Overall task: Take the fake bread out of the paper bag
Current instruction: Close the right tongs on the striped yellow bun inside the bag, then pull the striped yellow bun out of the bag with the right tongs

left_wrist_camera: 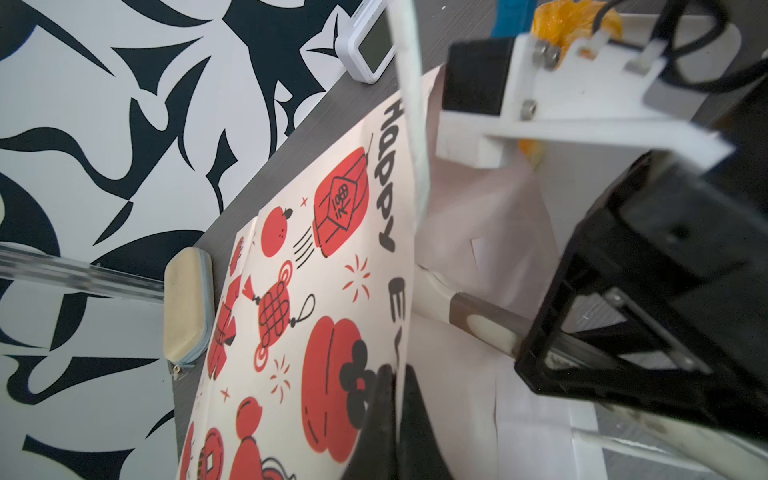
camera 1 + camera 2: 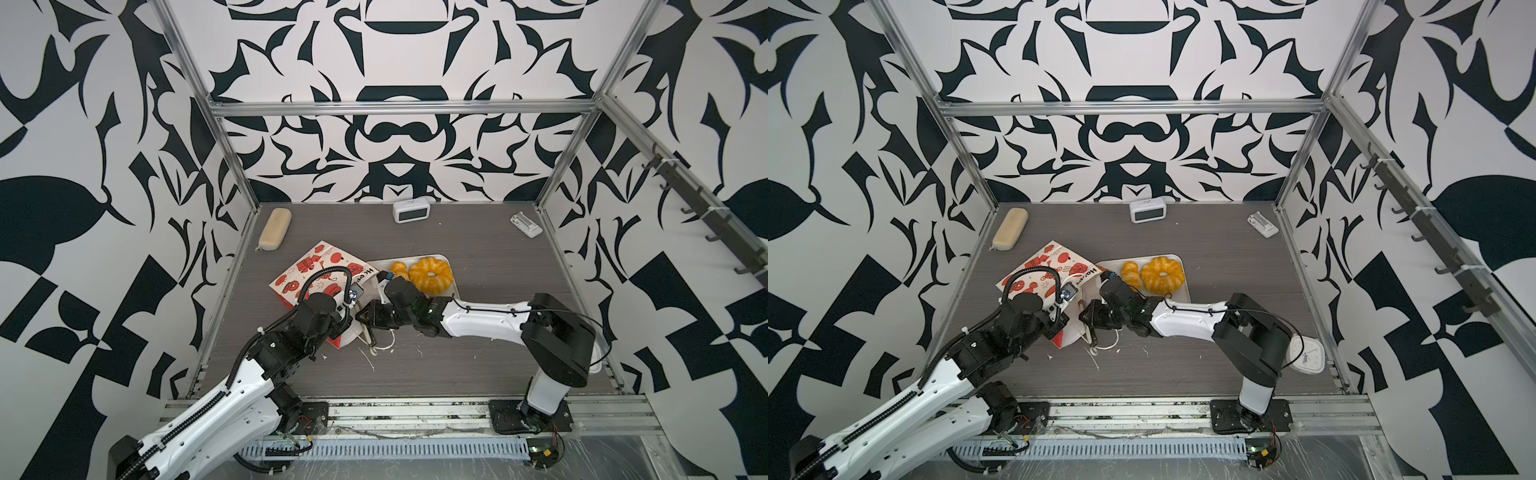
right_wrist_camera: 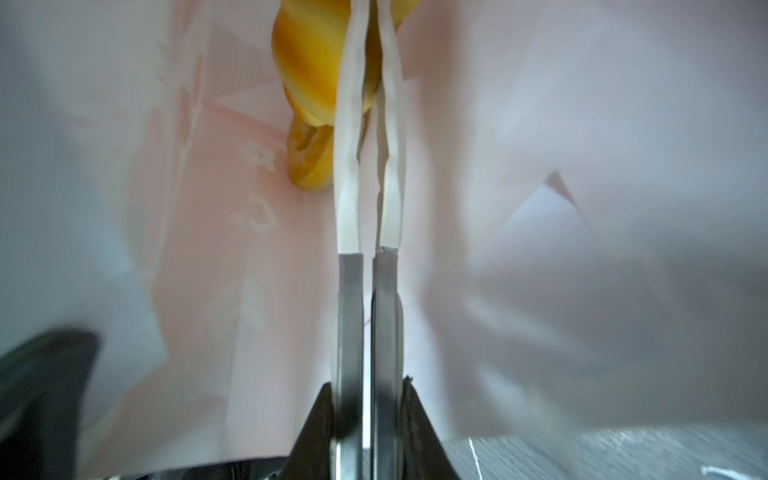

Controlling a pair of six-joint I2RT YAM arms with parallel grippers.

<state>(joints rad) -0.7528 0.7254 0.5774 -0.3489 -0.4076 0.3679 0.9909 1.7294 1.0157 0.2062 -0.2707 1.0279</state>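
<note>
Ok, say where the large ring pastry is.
In both top views the large ring lies on the white tray, beside a croissant roll, right of the paper bag.

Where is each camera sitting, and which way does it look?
Top views: up high behind the robot, looking down at the table, left arm and right arm.
Left wrist: along the printed paper bag; left pincer pinches its rim.
Right wrist: inside the bag, facing fake bread; right pincer shut.
Shared: bag, in every view.
</note>
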